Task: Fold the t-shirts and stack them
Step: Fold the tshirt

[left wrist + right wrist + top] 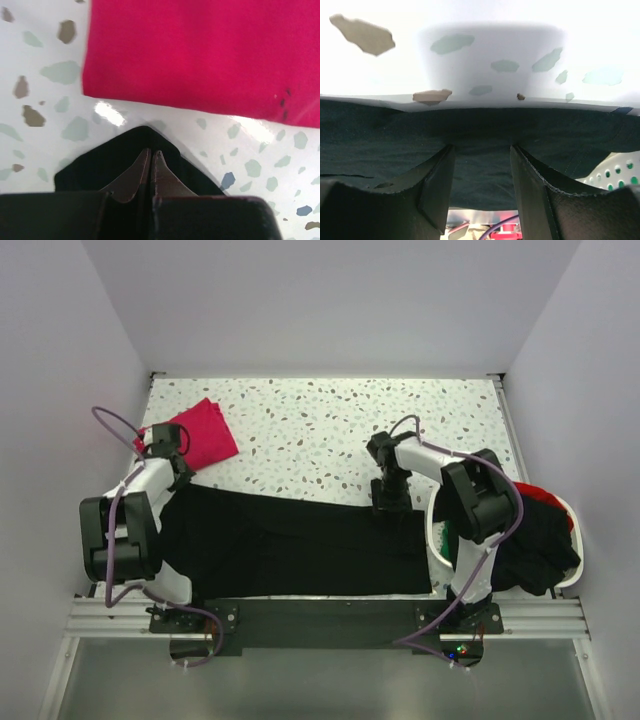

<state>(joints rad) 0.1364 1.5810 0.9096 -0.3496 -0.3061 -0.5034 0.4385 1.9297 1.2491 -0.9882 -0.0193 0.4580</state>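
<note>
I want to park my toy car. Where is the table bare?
The table is bare along its far side, from the pink t-shirt to the far right corner, beyond the black t-shirt. The near side is crowded: that shirt, the left arm, the right arm and the basket on the right.

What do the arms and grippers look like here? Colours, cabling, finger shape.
The left arm and right arm both have white links with bulky black joint housings. A lilac cable loops along each. The left gripper and right gripper have dark fingers tapering to wedge tips. No markings visible.
</note>
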